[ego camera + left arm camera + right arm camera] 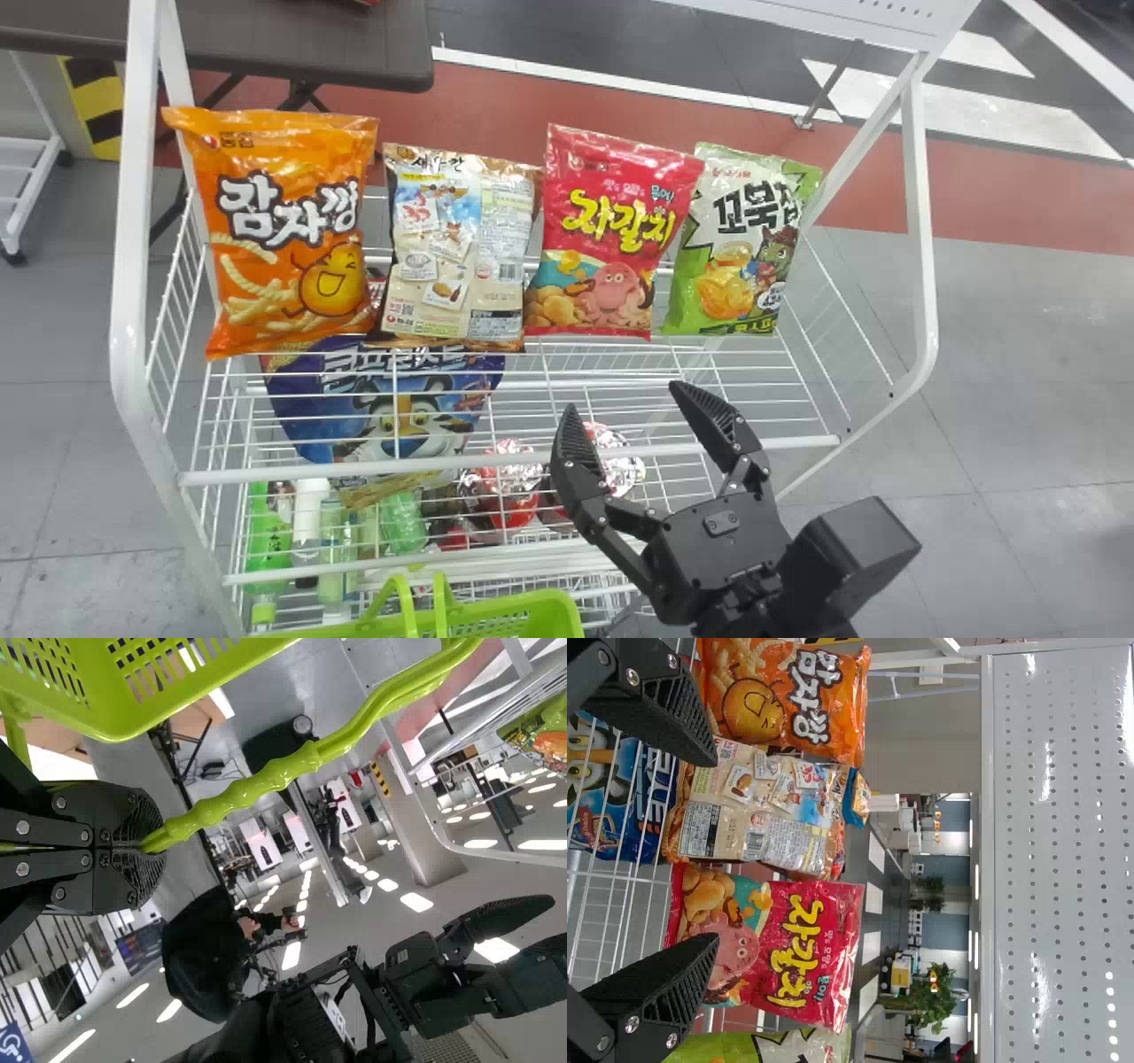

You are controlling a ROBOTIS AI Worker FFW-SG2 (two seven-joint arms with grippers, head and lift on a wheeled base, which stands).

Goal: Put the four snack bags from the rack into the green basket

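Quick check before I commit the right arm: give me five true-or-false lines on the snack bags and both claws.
1. In the head view, the orange bag is leftmost of the four on the rack. True.
2. The red bag is directly beside the orange bag. False: the beige bag is between them.
3. The left claw grips the handle of the green basket. True.
4. The right claw is closed on the red bag. False: it is open and empty.
5. Two bags remain on the rack. False: all four do.
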